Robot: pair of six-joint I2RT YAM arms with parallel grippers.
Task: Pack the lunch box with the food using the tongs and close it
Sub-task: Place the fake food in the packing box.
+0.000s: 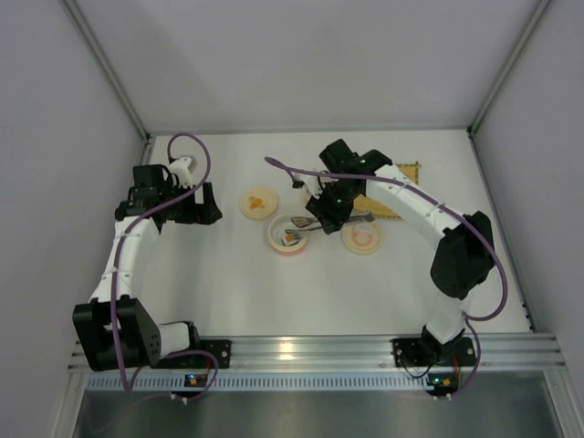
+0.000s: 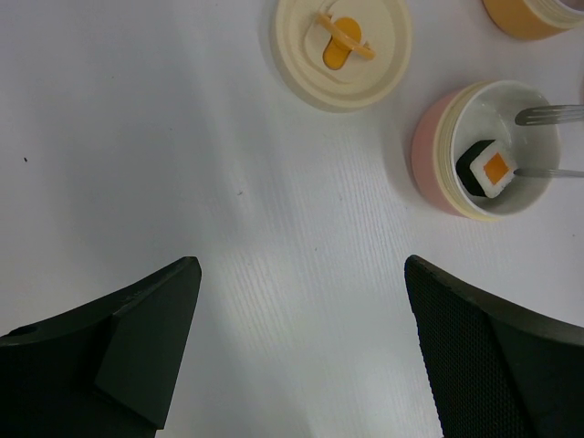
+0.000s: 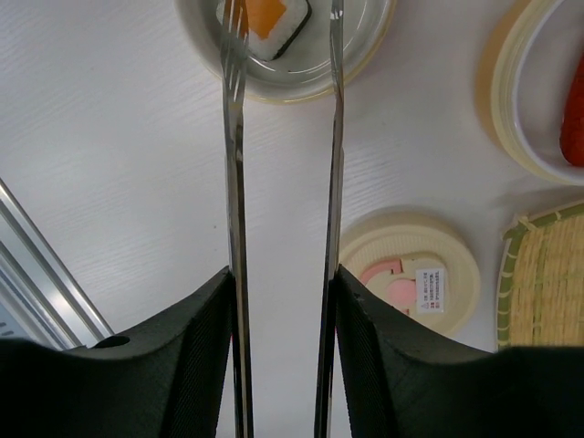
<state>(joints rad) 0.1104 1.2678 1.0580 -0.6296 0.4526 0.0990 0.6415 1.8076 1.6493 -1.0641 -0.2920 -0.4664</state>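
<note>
My right gripper (image 3: 283, 274) (image 1: 330, 212) holds the grey metal tongs (image 3: 235, 182), whose two arms stand spread apart. Their tips reach into the pink-rimmed bowl (image 3: 292, 91) (image 2: 429, 155) (image 1: 278, 245). A sushi roll (image 3: 269, 23) (image 2: 488, 169) lies on the bowl's floor between the tips. One tip is at its side and the other is apart from it. The orange-rimmed bowl (image 3: 506, 91) (image 2: 525, 18) holds the red sausage (image 3: 575, 119). My left gripper (image 2: 301, 274) (image 1: 205, 203) is open over bare table, left of the bowls, with nothing between its fingers.
The lid with the orange print (image 2: 342, 50) (image 1: 258, 203) lies left of the bowls. The lid with the pink print (image 3: 411, 274) (image 1: 362, 238) lies to their right. The bamboo mat (image 3: 538, 283) (image 1: 397, 196) lies at the back right, partly under my right arm.
</note>
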